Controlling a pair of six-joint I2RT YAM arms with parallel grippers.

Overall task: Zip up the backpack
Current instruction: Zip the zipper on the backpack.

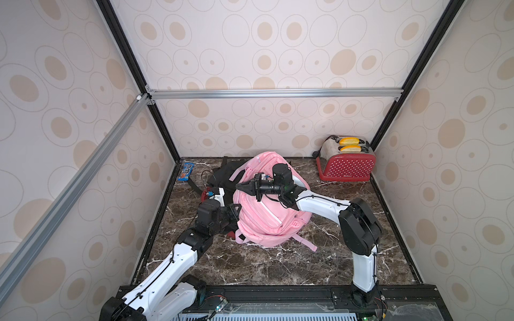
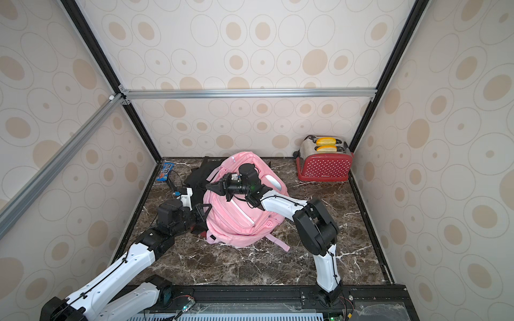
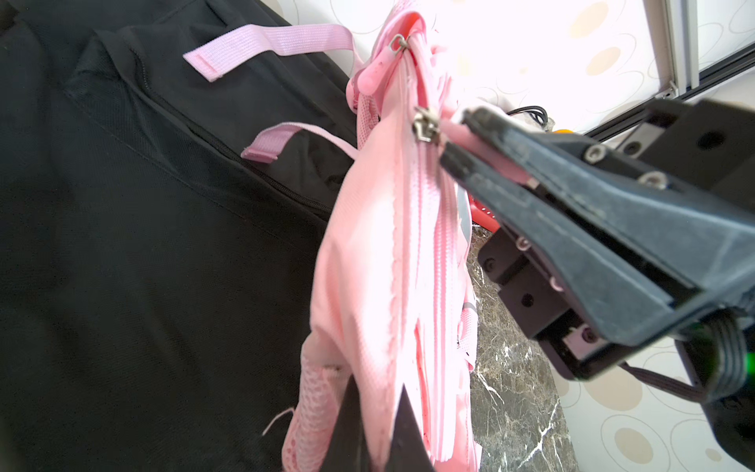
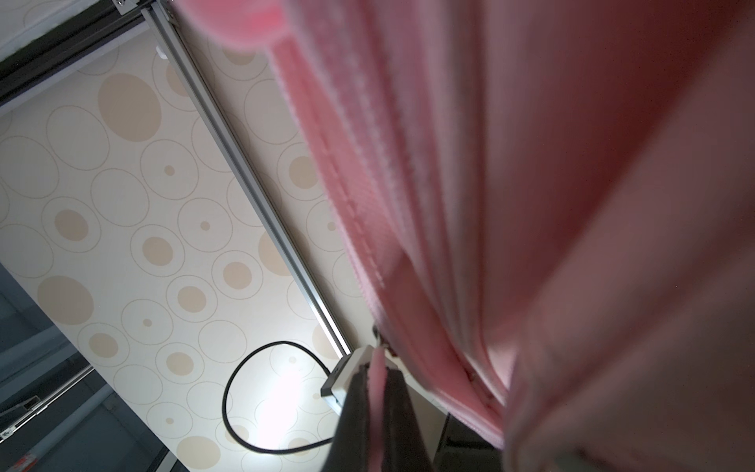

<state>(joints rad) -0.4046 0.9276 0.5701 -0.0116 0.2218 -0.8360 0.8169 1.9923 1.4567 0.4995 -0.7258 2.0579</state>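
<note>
A: Since both claws are on it, where does the backpack (image 1: pixel 268 219) lie?

B: Middle of the marble table (image 1: pixel 250 264) in both top views. Long axis runs from lower centre of frame up toward the back wall. Its upper left part lies over a black bag (image 1: pixel 225 172).

A: Right gripper (image 1: pixel 241 186)?

B: At the pack's left edge, centre of frame. Jaws pinched together on the pink pull tab (image 3: pixel 451 127), which hangs off the zip slider (image 3: pixel 425 126).

A: Left gripper (image 1: pixel 236 210)?

B: Just below it in frame. Jaws closed on the pack's pink edge fabric.

A: Which way does the pull go?

B: The zip track (image 3: pixel 443 253) runs from the left claw's pinch, through the held slider, on to a second slider (image 3: pixel 398 43). Teeth look meshed on the left-claw side. My guess is that the stretch between the sliders is what's left, though I can't tell if it gapes. So draw along the track, away from the left claw. The right arm has the tab and the left anchors.

A: Any writing?

B: Blue packet (image 1: pixel 187 171), upper left of the table, reads "m&m's". Red dotted toaster (image 1: pixel 346 166), upper right, has a white word at its base, too small to read.
</note>
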